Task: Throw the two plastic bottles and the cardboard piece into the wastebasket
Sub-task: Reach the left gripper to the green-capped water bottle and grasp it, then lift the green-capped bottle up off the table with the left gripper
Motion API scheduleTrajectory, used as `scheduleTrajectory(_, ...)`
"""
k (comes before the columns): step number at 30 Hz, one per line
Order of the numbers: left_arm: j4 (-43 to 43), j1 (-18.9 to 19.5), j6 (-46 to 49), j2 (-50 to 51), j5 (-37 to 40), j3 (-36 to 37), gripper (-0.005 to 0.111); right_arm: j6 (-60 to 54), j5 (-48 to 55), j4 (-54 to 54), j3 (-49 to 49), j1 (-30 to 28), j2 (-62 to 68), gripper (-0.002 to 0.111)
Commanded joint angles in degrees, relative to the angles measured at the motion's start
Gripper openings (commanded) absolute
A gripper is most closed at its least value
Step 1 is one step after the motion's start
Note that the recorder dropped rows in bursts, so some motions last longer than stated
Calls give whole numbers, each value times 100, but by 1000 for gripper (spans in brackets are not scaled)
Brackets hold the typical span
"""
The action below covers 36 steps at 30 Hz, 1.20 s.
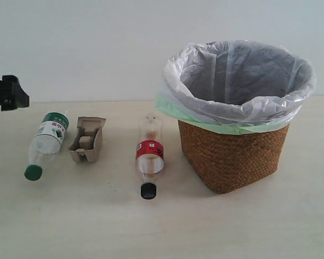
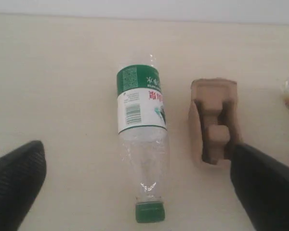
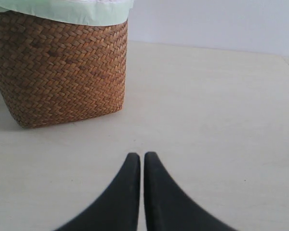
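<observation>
The light, crushable green-capped bottle (image 2: 141, 142) is judged best gripped across its label by the wide-open, empty left gripper (image 2: 135, 147).

Green-cap bottle (image 1: 47, 141) & cardboard tray (image 1: 87, 140) lie close, narrow gap btw. Wastebasket (image 1: 232, 156) stands near 3 o'clock of red-label bottle (image 1: 149, 156); table (image 1: 151, 232) bare at 6 o'clock.

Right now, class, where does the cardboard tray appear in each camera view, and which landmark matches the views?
Exterior view: cardboard tray, left of centre, between the green-capped bottle and the red-labelled bottle.
Left wrist view: cardboard tray beside the green-capped bottle, not touching it.
Right wrist view: not in it.
Shared landmark: the green-capped bottle.
</observation>
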Motion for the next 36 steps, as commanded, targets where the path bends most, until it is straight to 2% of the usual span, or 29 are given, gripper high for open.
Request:
scheduleTrajectory(1, -55, -3, 122, 696, -665, -34, 107, 0, -25, -7, -3, -31, -30, 0)
scheduleTrajectory(4, -55, -3, 122, 1112, -899, -234, 107, 0, -25, -7, -3, -31, -30, 0)
scheduleTrajectory(10, -55, -3, 170, 2049, -79, -1243, 107, 0, -25, -7, -3, -31, -30, 0)
scheduleTrajectory(14, -64, -3, 271, 2599, 72, -1605, 107, 0, -25, -7, -3, -31, -30, 0)
scheduleTrajectory(23, -64, -3, 506, 3235, 10, -1836, 107, 0, -25, -7, -3, -31, -30, 0)
scheduleTrajectory(36, -106, -22, 637, 3395, -306, -1836, 107, 0, -25, 8, -3, -31, -30, 0)
